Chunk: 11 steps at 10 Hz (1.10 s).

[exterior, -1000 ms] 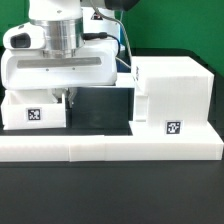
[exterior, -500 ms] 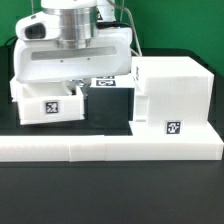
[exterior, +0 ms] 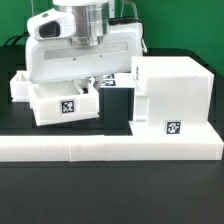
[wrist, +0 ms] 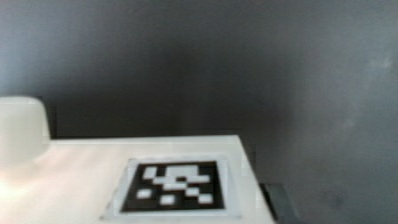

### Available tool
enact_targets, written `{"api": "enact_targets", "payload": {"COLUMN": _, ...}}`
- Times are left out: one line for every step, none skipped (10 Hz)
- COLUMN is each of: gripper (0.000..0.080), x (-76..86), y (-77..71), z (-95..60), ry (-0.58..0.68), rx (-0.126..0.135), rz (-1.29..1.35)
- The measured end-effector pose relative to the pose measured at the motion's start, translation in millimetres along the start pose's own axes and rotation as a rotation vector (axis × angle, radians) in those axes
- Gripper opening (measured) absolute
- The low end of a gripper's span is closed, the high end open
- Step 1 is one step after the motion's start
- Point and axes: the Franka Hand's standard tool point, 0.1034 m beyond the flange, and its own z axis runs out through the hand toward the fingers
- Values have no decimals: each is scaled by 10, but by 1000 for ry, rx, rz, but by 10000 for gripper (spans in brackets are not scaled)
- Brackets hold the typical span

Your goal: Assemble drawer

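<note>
1. Locate the pincer (exterior: 82,86) in the exterior view, at the lower edge of the wide white hand body. Its fingers reach down into the near tray (exterior: 50,108) and are closed on that tray's right wall. The contact point itself is partly hidden by the hand.

2. Check the near tray. It hangs directly below the pincer, tilted and clear of the black counter (exterior: 110,112). Its square tag (exterior: 67,107) faces the camera.

3. Note the second tray (exterior: 20,86). It sits behind the gripped tray, off to the pincer's side toward the exterior view's left, and rests low on the counter.

4. Note the housing (exterior: 175,90). It stands upright beside the pincer toward the exterior view's right, just apart from the held tray. Its own tag (exterior: 173,128) is low on its front face.

5. The long border wall (exterior: 110,148) runs along the counter below and in front of the pincer.

6. In the wrist view you see a blurred white panel (wrist: 107,165) with a tag (wrist: 175,187) against the dark counter. You cannot tell which part it belongs to.
</note>
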Motion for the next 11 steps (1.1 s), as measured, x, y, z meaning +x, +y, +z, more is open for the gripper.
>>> {"api": "enact_targets", "payload": {"gripper": 41, "x": -3, "y": 5, "z": 2, "ry": 0, "rx": 0, "rz": -58}}
{"api": "enact_targets", "payload": {"gripper": 41, "x": 0, "y": 34, "z": 8, "ry": 0, "rx": -12, "rz": -190}}
{"api": "enact_targets", "payload": {"gripper": 41, "x": 17, "y": 79, "z": 19, "ry": 5, "rx": -33, "rz": -331}}
{"api": "enact_targets", "payload": {"gripper": 41, "x": 37, "y": 91, "z": 9, "ry": -2, "rx": -44, "rz": -464}}
{"api": "enact_targets", "payload": {"gripper": 41, "x": 60, "y": 91, "z": 11, "ry": -12, "rx": -55, "rz": -591}}
{"api": "enact_targets", "payload": {"gripper": 41, "x": 78, "y": 87, "z": 27, "ry": -22, "rx": -61, "rz": -689}}
{"api": "enact_targets", "payload": {"gripper": 41, "x": 69, "y": 98, "z": 32, "ry": -26, "rx": -62, "rz": -739}}
{"api": "enact_targets", "payload": {"gripper": 41, "x": 59, "y": 119, "z": 33, "ry": -34, "rx": -65, "rz": -817}}
{"api": "enact_targets", "payload": {"gripper": 41, "x": 53, "y": 131, "z": 33, "ry": -38, "rx": -66, "rz": -869}}
{"api": "enact_targets", "payload": {"gripper": 41, "x": 46, "y": 148, "z": 34, "ry": -46, "rx": -70, "rz": -934}}
{"api": "enact_targets", "payload": {"gripper": 41, "x": 44, "y": 162, "z": 31, "ry": -55, "rx": -74, "rz": -1010}}
